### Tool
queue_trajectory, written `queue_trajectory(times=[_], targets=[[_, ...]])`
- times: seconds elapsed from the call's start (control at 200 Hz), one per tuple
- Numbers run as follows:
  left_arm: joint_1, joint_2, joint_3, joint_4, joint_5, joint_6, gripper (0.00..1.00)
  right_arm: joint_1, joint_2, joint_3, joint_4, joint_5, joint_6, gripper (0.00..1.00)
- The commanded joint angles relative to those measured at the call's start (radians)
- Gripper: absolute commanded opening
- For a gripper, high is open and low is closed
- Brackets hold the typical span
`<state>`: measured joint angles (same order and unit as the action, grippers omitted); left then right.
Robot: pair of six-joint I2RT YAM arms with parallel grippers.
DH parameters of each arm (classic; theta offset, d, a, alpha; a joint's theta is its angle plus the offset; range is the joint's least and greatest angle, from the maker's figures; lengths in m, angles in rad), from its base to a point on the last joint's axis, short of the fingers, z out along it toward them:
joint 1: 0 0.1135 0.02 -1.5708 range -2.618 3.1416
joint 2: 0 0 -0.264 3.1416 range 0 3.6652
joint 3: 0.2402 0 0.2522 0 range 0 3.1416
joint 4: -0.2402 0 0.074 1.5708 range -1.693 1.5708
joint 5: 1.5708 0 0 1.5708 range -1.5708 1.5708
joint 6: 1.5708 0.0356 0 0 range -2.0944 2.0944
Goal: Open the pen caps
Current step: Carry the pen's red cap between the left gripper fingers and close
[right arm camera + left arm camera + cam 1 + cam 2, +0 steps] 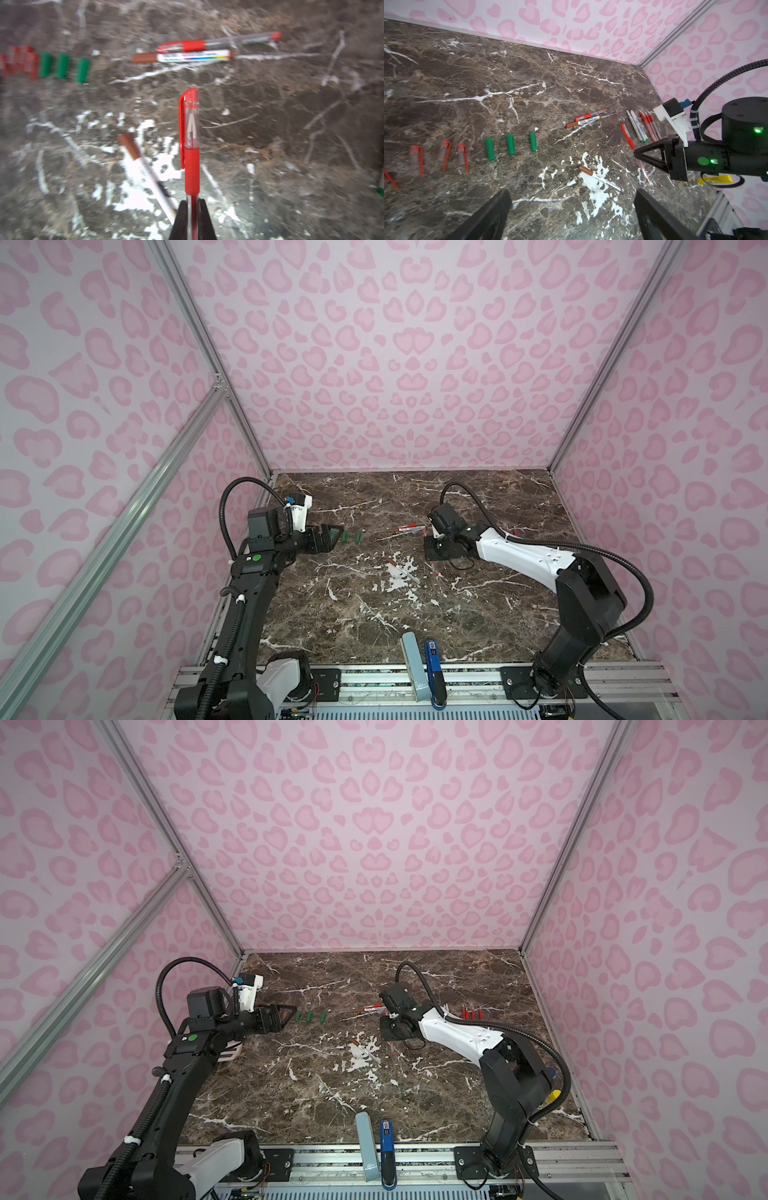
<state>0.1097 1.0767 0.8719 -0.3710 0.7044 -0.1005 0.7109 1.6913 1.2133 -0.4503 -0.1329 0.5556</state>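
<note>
**Ref. item:** slim clear-barrelled red pen w/ red clip cap on; the tip shows through the clear cap wall.

**Right jaws:** clamped on the clear barrel just behind the red rubber grip. The cap end projects free ahead of them. Judged reason: the grip is kept aft so the whole cap stays exposed for a pull by the other arm. The pen is lifted off the dark brown marble-pattern counter.

**Left jaws:** wide apart and empty, fingers aimed toward the pen but well apart from it. Judged: pre-opened to take the cap. An approach along the pen axis is req'd next. An off-axis pull could twist the thin barrel in the right jaws.

**Pos. of other items, all ref. to the held pen:**
- White-barrelled marker w/ brown cap: just beside, flat on the counter.
- Second capped red pen and second brown-capped marker: near, beyond the cap end, lying side by side.
- Three loose green plastic caps: further out toward the left arm, in a row.
- Loose red-clip caps: past the green ones, same row. Judged a parking line for removed caps.
- Uncapped markers and red pens: near, on the side away from the left arm, laid parallel. Judged the finished batch.
</note>
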Motion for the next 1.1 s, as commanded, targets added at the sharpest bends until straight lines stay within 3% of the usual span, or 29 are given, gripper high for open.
queue_trajectory(times=[0.0,0.16,0.505,0.74,0.98,1.095], targets=[[-0.005,0.01,-0.01,0.073,0.103,-0.059,0.94,0.042,-0.029,-0.017,0.175,-0.069,-0.014,0.0],[-0.04,0.016,-0.052,0.153,0.143,-0.157,0.92,0.126,-0.048,-0.02,0.328,-0.117,-0.026,0.0],[-0.12,0.073,-0.069,0.249,0.211,-0.268,0.81,0.22,0.001,0.043,0.412,-0.168,-0.034,0.0],[-0.136,0.092,-0.064,0.276,0.225,-0.292,0.56,0.243,0.029,0.062,0.433,-0.184,-0.029,0.0],[-0.139,0.103,-0.057,0.261,0.207,-0.284,0.38,0.258,0.04,0.081,0.439,-0.192,-0.039,0.0],[-0.138,0.103,-0.063,0.275,0.207,-0.288,0.17,0.261,0.039,0.072,0.465,-0.198,-0.037,0.0]])
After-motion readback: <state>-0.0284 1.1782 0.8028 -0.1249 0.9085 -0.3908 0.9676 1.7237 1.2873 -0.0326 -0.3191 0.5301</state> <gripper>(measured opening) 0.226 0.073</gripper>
